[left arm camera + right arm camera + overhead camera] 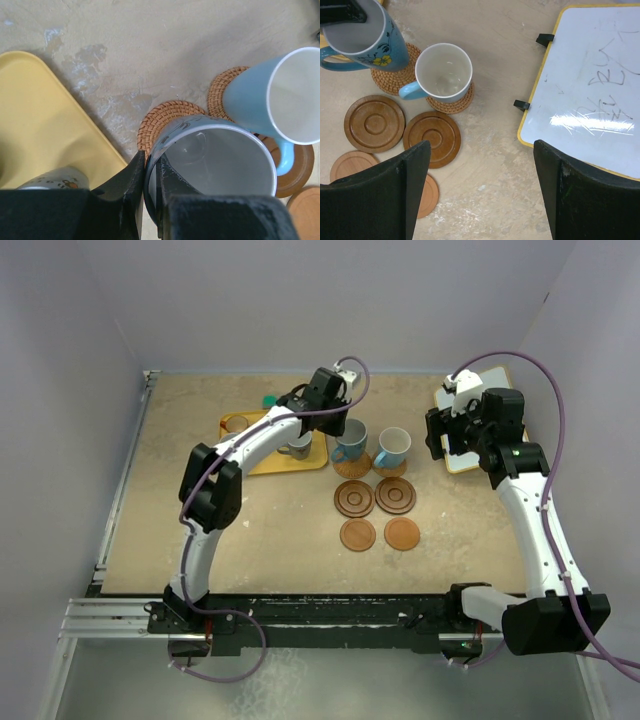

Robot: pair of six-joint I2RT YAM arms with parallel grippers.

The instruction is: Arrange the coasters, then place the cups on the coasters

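Centring the flowered blue cup [215, 160] on its woven coaster [167, 117] matters most: your left fingers [127, 187] pinch its rim wall. Keep it level and clear of the neighbouring light blue cup [280, 100], then release. Your right fingers [412, 190] stand spread.

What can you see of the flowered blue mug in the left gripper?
The flowered blue mug is glossy, ceramic-looking, blue outside with a yellow flower print, pale inside and empty, with one handle. The left gripper is shut on its rim, one finger inside, one outside. It is above a woven coaster; whether its base touches cannot be told.
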